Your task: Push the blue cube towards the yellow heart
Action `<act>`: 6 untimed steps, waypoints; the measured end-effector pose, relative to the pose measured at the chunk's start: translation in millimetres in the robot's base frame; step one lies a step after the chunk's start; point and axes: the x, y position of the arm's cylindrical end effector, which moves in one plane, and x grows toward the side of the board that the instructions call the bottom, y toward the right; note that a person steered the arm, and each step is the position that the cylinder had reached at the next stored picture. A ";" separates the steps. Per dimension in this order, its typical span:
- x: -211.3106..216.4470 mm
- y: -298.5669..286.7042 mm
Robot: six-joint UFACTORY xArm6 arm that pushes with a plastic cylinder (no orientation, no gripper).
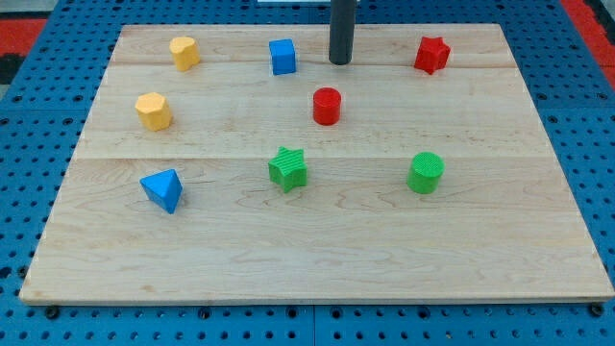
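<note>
The bench (317, 250) is a pale wooden board filling most of the view, lying on a blue pegboard (29, 192) that shows around its edges. Its lower third, toward the view's bottom, is bare wood. There is no hand on this arm, only the dark rod, so nothing opens or closes; my tip (339, 63) rests near the board's top edge, just to the right of the blue cube (282, 57) and apart from it.

The blue cube sits close to the top edge, left of centre. The yellow heart (184, 52) lies farther left along the same edge, with bare wood between the two. A second yellow block (154, 111), of unclear shape, lies below the heart near the left edge.

The red star (431, 55) sits at the top right. The red cylinder (327, 106) stands below my tip. Lower down, from left to right: the blue triangle (162, 188), green star (287, 168) and green cylinder (426, 172), well apart.
</note>
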 end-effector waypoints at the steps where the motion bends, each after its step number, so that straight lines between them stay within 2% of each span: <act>1: -0.3 -6.9; 3: -6.0 -82.2; 6: -6.0 -94.7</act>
